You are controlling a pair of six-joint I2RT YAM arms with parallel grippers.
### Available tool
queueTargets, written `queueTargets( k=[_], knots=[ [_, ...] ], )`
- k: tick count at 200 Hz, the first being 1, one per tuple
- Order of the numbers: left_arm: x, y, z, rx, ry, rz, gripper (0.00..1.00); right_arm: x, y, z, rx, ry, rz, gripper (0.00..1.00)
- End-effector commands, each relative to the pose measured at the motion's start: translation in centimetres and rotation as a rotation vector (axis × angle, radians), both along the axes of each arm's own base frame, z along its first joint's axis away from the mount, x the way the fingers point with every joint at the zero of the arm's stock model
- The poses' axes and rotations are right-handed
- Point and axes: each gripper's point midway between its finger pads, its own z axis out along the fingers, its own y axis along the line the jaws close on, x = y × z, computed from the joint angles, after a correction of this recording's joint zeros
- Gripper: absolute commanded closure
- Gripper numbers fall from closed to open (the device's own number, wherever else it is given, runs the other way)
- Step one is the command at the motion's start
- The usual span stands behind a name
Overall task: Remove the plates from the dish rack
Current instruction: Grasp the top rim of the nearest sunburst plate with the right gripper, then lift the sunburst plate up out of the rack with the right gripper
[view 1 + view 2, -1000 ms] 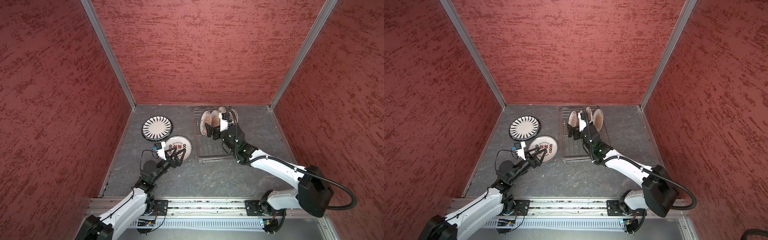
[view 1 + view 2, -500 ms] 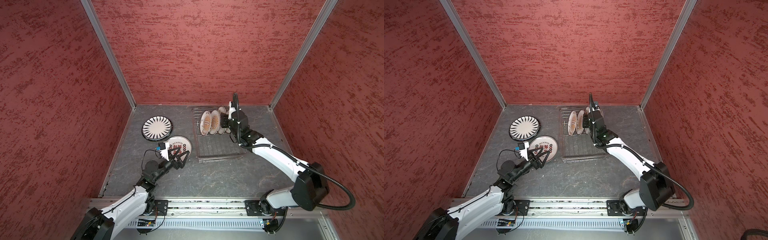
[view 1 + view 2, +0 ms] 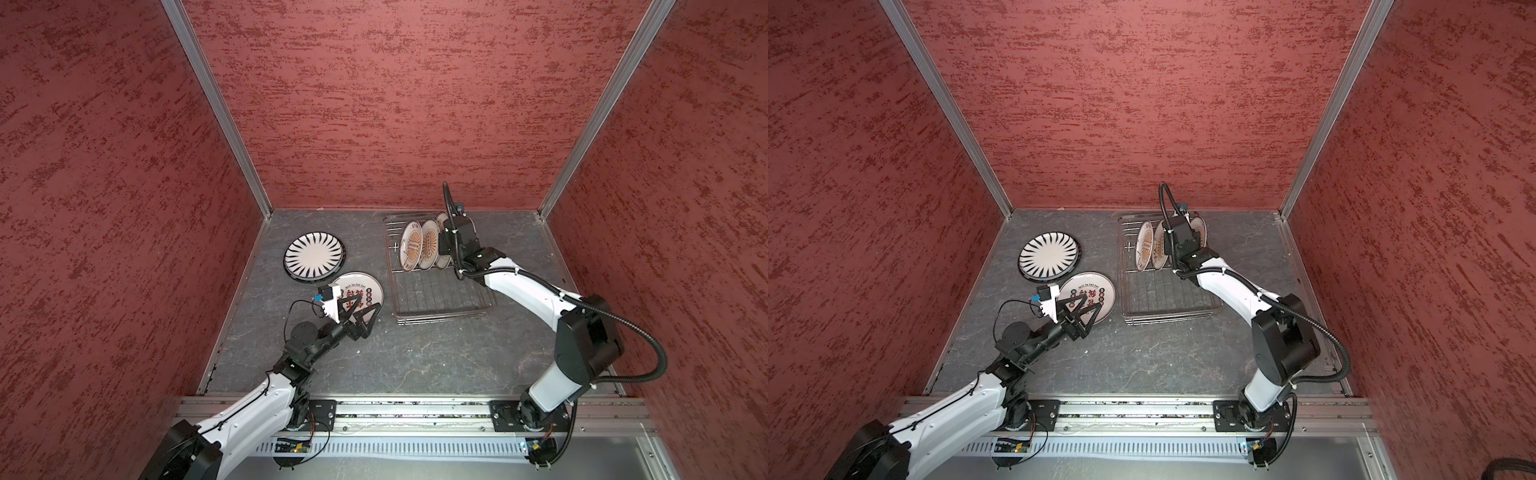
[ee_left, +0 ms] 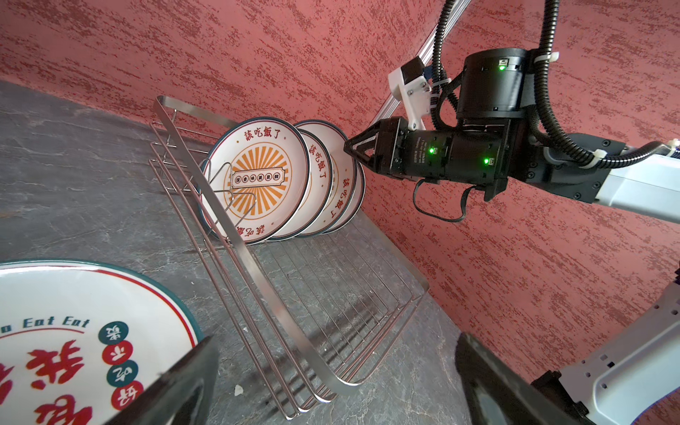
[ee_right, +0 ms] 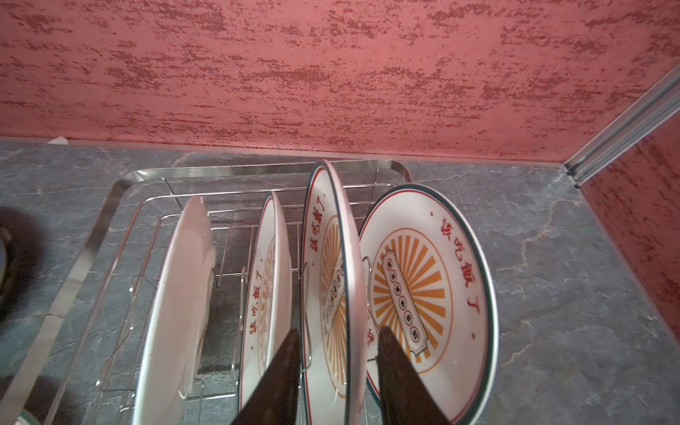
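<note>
Four orange-sunburst plates (image 4: 257,176) are standing on edge at the 12 o'clock end of the dish rack (image 3: 440,301), which is sitting at about 1 o'clock on the grey table (image 3: 415,357); their painted faces are pointing toward 9 o'clock. The right gripper (image 5: 340,330) is reaching in over the row, with its arm coming from 5 o'clock. Its jaws are straddling the rim of the third plate (image 5: 331,239), counting from the 9 o'clock side. One finger (image 5: 283,375) is lying close against that plate, while a thin sliver of the leaning fourth plate (image 5: 427,287) is showing between the rim and the other finger, so it cannot be told whether the jaws are actually pinching. Two more plates are lying flat on the table outside the rack, near each other: a black radial-striped plate (image 3: 314,261) at 10 o'clock and a red-character plate (image 3: 368,286) at 9 o'clock, just beside the rack's long side. The left gripper (image 3: 365,305) is hanging over the red-character plate's 6 o'clock edge, its jaws spread wide and gripping nothing.
</note>
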Motion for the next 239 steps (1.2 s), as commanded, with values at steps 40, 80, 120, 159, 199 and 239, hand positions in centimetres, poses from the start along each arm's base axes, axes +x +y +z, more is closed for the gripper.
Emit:
queueTargets(
  k=[40, 80, 120, 159, 199, 239],
  knots=[
    [0.3, -0.3, 0.8, 0.015, -0.028, 0.009, 0.01, 1.8, -1.3, -0.5, -0.087, 0.007, -0.103, 0.81],
    [0.5, -0.2, 0.6, 0.02, -0.019, 0.021, 0.0, 2.4, -1.5, -0.9, -0.115, 0.021, -0.125, 0.84],
    [0.5, -0.2, 0.7, 0.018, -0.018, 0.023, 0.01, 2.6, -1.8, -0.8, -0.147, 0.013, -0.138, 0.89],
    [0.7, 0.0, 0.5, 0.02, -0.012, 0.04, 0.01, 2.8, -1.8, -0.7, -0.161, 0.008, -0.139, 0.91],
    [0.7, 0.0, 0.4, 0.019, -0.009, 0.038, 0.01, 2.8, -1.9, -1.2, -0.168, 0.013, -0.139, 0.87],
    [0.7, 0.0, 0.4, 0.017, -0.006, 0.041, 0.01, 3.1, -2.0, -1.6, -0.186, 0.017, -0.159, 0.9]
  ],
)
